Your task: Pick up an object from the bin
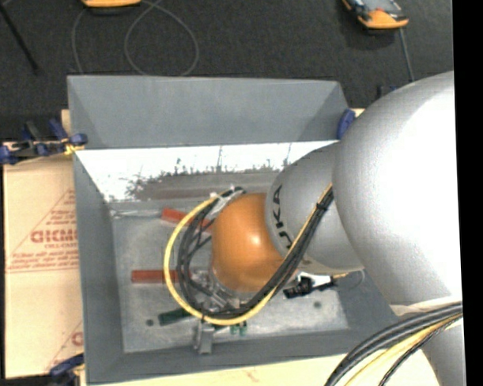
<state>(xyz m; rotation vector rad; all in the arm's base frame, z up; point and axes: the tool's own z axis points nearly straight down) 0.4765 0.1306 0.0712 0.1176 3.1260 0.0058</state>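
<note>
We see the grey arm (368, 207) reaching in from the right and bending down into the grey metal bin (98, 264). On its side we can read the dark letters "UKA" (277, 217), running top to bottom; whatever comes before them is hidden behind the orange cover (242, 244) on the wrist. Yellow and black cables (174, 254) loop around the left side of that cover and pass beneath it.

The gripper (204, 338) sits low in the bin, close to the front wall and just below the tangle of cables. The wrist and cables hide most of it. We cannot tell how far open it is, nor whether it has hold of anything.

Two things lie nearest to it on the bin floor: a dark green piece (168, 316) just to its left, and a small green piece (240, 329) just to its right. We cannot tell which of them, if either, it is touching.

Further left, a red stick (152, 274) lies flat on the floor, well apart from the gripper. A second reddish piece (172, 216) lies toward the back, beside the cables. A small black piece (299, 288) shows at the lower edge of the arm; we cannot tell whether it belongs to the arm or to the bin.
</note>
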